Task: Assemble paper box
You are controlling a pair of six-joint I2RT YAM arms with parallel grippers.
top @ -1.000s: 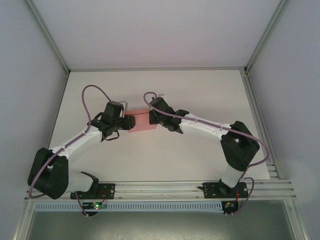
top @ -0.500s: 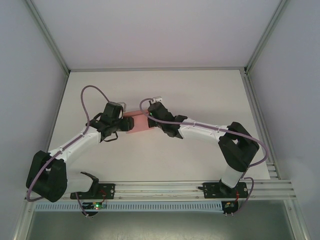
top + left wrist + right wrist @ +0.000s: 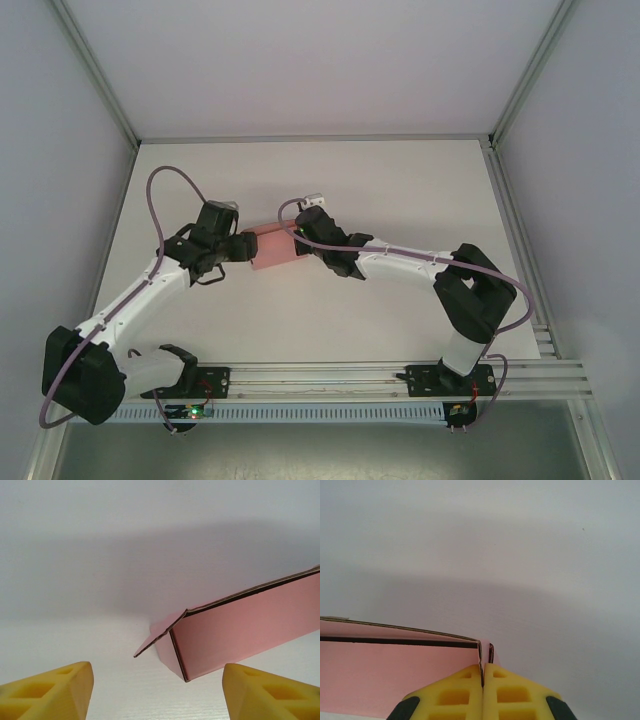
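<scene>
White desk (image 3: 400, 200), paper box (image 3: 275, 247) near its middle, between my arms.
My right tool (image 3: 483, 667) pinches the box's right end wall, steadying it; my left tool (image 3: 236, 247) stands open, clear of the loose left-end flap (image 3: 160, 635), probably ready to tuck it in.

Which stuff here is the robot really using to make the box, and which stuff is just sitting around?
For the job:
- pink paper box
- right end effector, pinching the box's edge
- left end effector, open at the box's other end

Just there:
- white table
- purple cables
- metal rail
</scene>
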